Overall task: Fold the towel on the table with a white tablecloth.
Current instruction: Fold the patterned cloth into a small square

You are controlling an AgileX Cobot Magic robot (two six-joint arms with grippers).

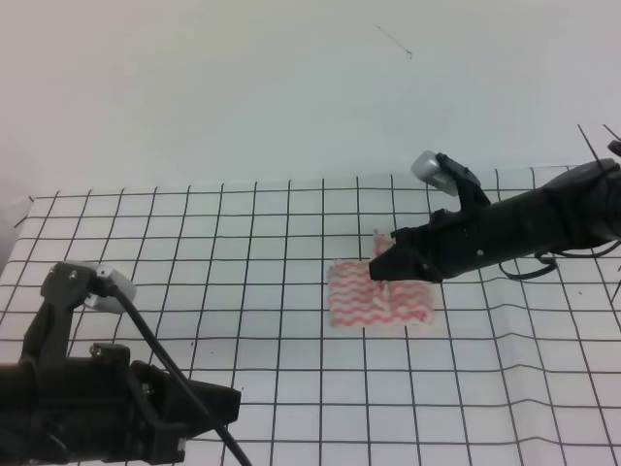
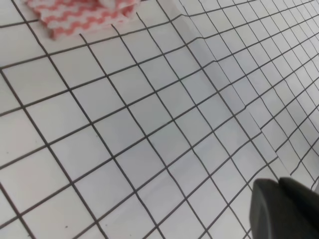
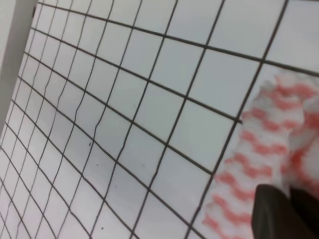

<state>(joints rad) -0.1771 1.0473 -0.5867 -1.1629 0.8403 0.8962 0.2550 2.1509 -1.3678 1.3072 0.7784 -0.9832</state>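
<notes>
Lying near the middle of the table (image 1: 243, 291), a bit toward the right edge, the towel (image 1: 380, 305) looks folded partly, with more folding probably left. The right gripper (image 1: 386, 260) seems to pinch its far edge; I cannot tell if the left gripper (image 1: 228, 406) is open.

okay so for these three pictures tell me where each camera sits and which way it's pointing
Exterior high: above the front, facing the table and wall; both arms show, right gripper over the towel.
Left wrist: on the left arm, angled across the tablecloth; left gripper tip at bottom right.
Right wrist: on the right arm, close above the towel; jaws' dark tip at bottom right.
Every view shares towel and grid.
</notes>
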